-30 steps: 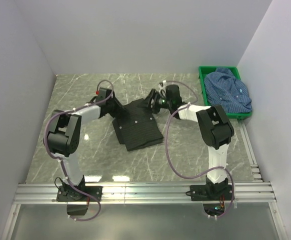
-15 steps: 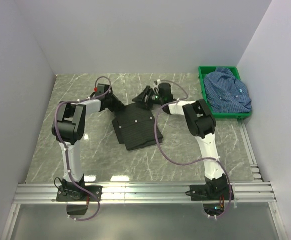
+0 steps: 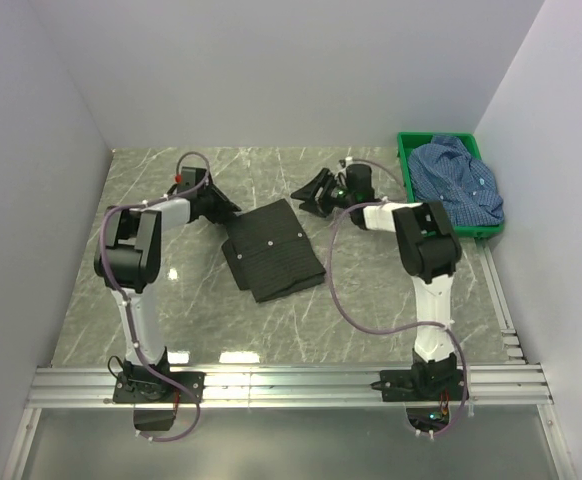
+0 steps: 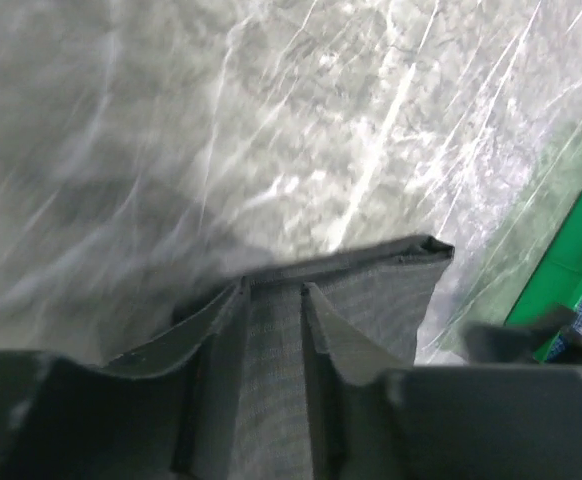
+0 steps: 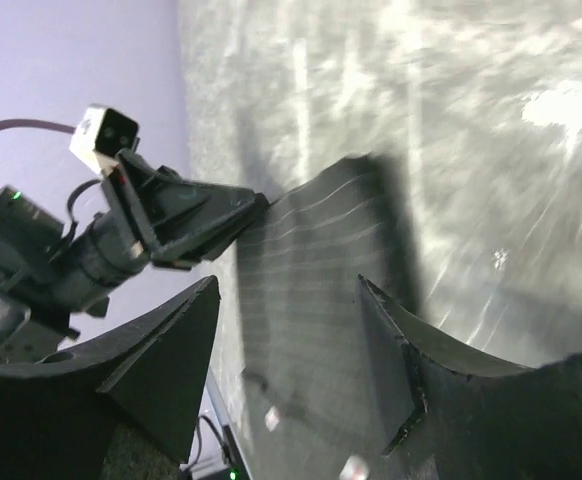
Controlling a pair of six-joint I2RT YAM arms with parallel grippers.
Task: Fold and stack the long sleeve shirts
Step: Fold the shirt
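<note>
The black shirt (image 3: 273,250) lies folded into a flat rectangle at the middle of the table. My left gripper (image 3: 231,209) is just off its far left corner, open and low over the table. In the left wrist view the striped cloth (image 4: 376,300) shows past and between the parted fingers of the left gripper (image 4: 273,288). My right gripper (image 3: 317,193) is open, right of the far corner and clear of the cloth. The right wrist view shows it (image 5: 287,284) partly open, facing the shirt (image 5: 316,235). The blue shirt (image 3: 458,183) lies crumpled in the green crate (image 3: 405,160).
The green crate stands at the far right against the wall, and its edge shows in the left wrist view (image 4: 571,250). White walls close in the marble table (image 3: 151,290) on three sides. A metal rail (image 3: 291,385) runs along the near edge.
Both grippers have drawn apart, left to the left, right to the right. The shirt now lies flat, folded.
</note>
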